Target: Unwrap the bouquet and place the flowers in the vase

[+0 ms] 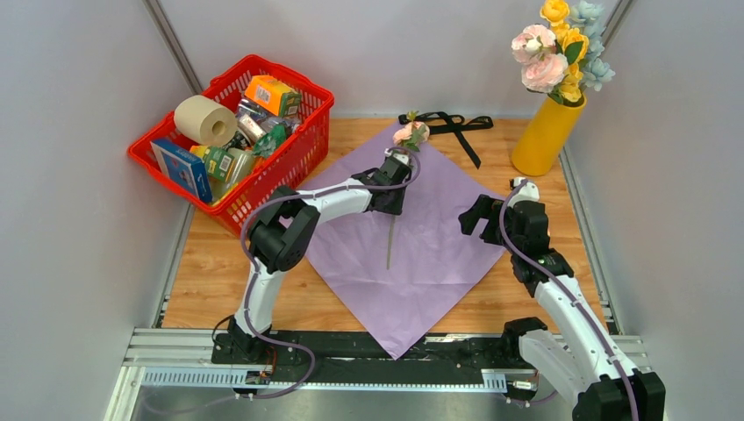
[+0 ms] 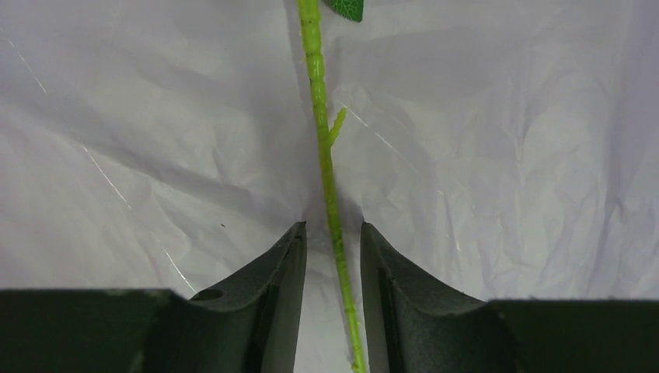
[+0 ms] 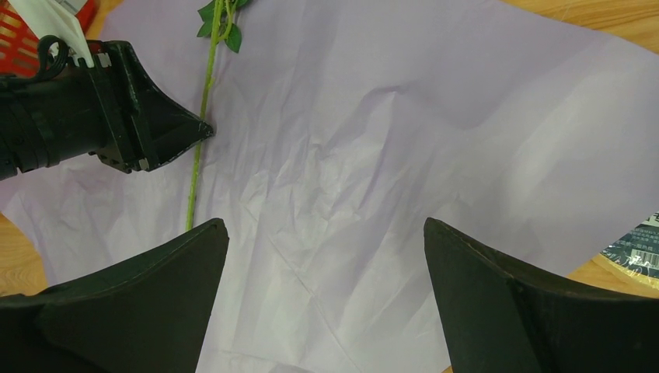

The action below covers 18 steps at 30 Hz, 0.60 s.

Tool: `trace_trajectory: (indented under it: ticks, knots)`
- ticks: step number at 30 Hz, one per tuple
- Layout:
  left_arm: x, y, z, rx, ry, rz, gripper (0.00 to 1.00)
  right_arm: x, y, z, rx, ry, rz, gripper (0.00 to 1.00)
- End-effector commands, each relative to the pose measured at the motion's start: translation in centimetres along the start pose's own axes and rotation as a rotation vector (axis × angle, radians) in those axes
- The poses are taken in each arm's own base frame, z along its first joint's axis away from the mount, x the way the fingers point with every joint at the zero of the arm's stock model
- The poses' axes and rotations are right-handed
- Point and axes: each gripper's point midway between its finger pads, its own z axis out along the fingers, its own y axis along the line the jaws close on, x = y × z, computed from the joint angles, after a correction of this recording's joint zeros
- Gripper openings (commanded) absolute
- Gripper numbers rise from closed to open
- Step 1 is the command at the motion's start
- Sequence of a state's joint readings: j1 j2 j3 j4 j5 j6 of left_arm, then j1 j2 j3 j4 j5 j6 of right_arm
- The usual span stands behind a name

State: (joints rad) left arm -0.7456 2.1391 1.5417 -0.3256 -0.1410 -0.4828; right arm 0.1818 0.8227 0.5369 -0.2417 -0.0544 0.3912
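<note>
The bouquet is undone: its lilac wrapping paper (image 1: 439,254) lies flat on the table and the black ribbon (image 1: 452,124) rests behind it. One pink flower (image 1: 411,133) lies on the paper, its green stem (image 2: 320,132) running toward the near side. My left gripper (image 2: 332,227) points down over that stem, which passes between the narrowly parted jaws with a gap on both sides. My right gripper (image 3: 325,221) hovers wide open over bare paper to the right, holding nothing. The mustard-yellow vase (image 1: 544,136) at the back right holds several flowers (image 1: 557,53).
A red basket (image 1: 232,132) full of boxes and a paper roll stands at the back left. A flat ring (image 3: 633,249) lies just off the paper's right edge. Grey walls close in both sides.
</note>
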Motion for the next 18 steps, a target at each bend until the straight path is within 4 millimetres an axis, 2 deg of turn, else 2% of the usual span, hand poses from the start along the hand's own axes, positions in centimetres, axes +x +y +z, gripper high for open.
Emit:
trace_trajectory:
  ticks: [1,4,8,12,15,18]
  knots:
    - [1.4,0.2,0.8,-0.039,0.039,0.041,0.35,-1.3,1.2,-0.4,-0.059,-0.047,-0.009,1.00]
    - [1.1,0.1,0.3,-0.036,0.028,0.036,0.24,-1.4,1.8,-0.6,-0.085,-0.050,-0.003,1.00]
    - [0.0,-0.4,-0.7,-0.013,-0.008,0.028,0.02,-1.2,2.5,-0.4,-0.122,-0.035,0.031,1.00]
    - [-1.3,-0.8,-2.3,0.009,-0.056,0.007,0.00,-0.9,4.5,-0.3,-0.220,0.015,0.054,0.99]
    - [-2.4,-1.1,-4.1,0.036,-0.097,-0.005,0.00,-1.7,6.3,-0.9,-0.311,0.004,0.064,0.97]
    - [-3.3,-1.4,-5.6,0.057,-0.141,-0.023,0.00,-2.8,7.3,-1.4,-0.350,-0.027,0.076,0.96]
